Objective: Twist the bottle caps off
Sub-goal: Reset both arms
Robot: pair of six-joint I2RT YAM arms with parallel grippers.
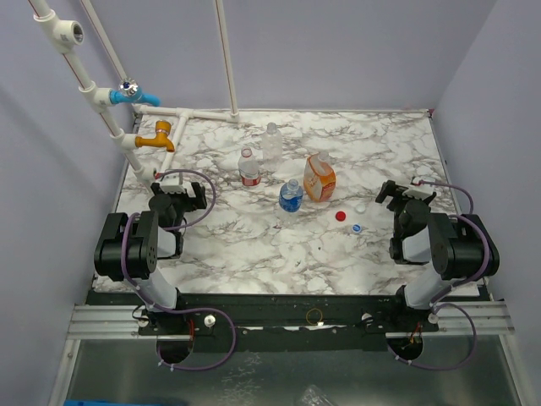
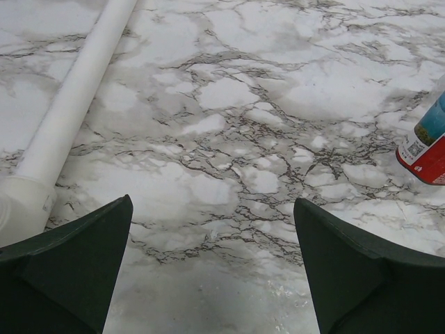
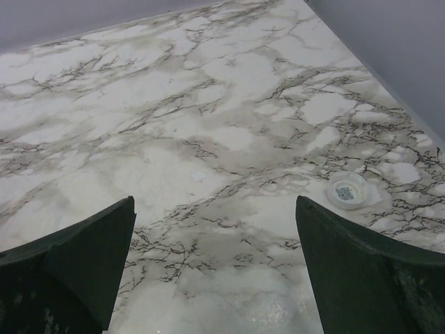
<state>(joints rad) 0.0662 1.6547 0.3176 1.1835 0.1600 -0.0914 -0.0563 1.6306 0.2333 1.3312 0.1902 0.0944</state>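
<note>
Seen from overhead, four bottles stand upright in a loose cluster at mid-desk, between the arms, probably so that either can reach them. They are the red-labelled bottle (image 1: 248, 167), the plain clear bottle (image 1: 271, 142), the squat orange bottle (image 1: 319, 178) and the blue-labelled bottle (image 1: 291, 196). To their right three small round caps lie loose on the desk (image 1: 254, 254): the red cap (image 1: 341, 216), the white cap (image 1: 361, 206) and the blue-and-white cap (image 1: 357, 227). They are near the right arm, and most of the unscrewing looks done. Whether any bottle keeps a cap is too small to tell. The left jaws and the right jaws sit low on either side, well apart from the bottles.

From the left wrist, the two dark, wedge-shaped fingers (image 2: 69, 271) stand released and wide, holding nothing. Between them is only glossy, grey-veined marble pattern. A smooth white pipe (image 2: 69, 111) runs along the left, and the red-labelled bottle's thin plastic base shows at the right edge.

From the right wrist, the matt dark fingers (image 3: 76, 271) are likewise spread and empty. A pale round cap (image 3: 347, 190) lies flat on the desk just beyond the right-hand finger. Which cap it is cannot be told.
</note>
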